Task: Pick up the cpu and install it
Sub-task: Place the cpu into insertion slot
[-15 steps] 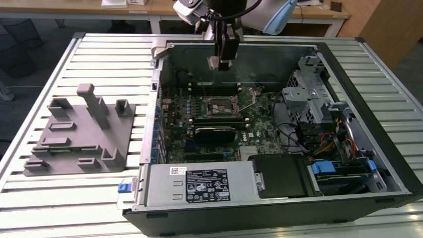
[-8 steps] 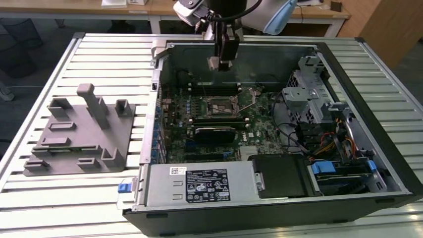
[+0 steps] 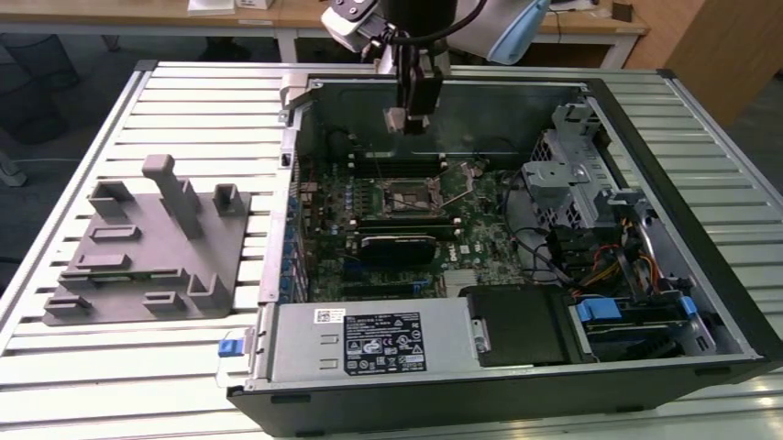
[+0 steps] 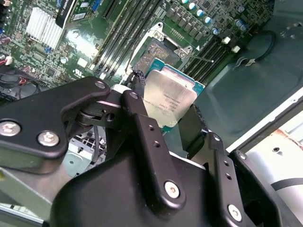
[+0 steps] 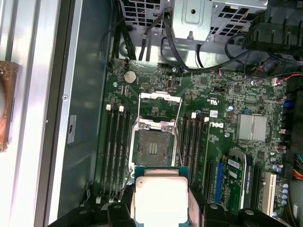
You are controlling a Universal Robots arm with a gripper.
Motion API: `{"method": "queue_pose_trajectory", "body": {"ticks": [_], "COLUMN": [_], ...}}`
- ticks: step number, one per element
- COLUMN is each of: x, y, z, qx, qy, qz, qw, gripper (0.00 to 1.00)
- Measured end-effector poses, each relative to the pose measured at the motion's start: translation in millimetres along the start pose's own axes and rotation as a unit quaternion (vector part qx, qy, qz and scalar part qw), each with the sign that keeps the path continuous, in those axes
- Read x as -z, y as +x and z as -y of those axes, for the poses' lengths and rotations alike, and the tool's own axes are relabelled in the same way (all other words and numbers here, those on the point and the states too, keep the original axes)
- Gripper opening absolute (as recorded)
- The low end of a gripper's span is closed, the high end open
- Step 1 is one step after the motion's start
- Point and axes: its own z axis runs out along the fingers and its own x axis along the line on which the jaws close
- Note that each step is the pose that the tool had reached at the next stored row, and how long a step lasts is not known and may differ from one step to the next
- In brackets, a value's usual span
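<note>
Silvery-grey metal tops the small square cpu (image 4: 173, 94), clamped by its edges between the fingers of the black gripper (image 4: 165, 106) and hanging clear of the board. Below the gripper lies the black square socket (image 5: 152, 149), its metal frame swung open, on the green motherboard (image 5: 222, 123). Around both stands the open black computer case (image 3: 685, 211). Well off to the gripper's side, outside the case, sits the grey plastic tray (image 3: 147, 247) with upright blocks

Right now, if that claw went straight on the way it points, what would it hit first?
Probably the motherboard, at or near the open socket. The gripper, shut on the cpu, points down into the case; whether it lines up exactly is unclear.
</note>
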Motion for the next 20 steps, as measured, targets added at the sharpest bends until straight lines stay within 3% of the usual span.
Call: {"method": "queue_pose_trajectory", "body": {"ticks": [20], "x": [-14.0], "y": [0.1], "z": [-0.9], "qx": [-0.001], "qy": [0.0000], "qz": [0.0000], "qw": [1.0000], "gripper": [0.53]}}
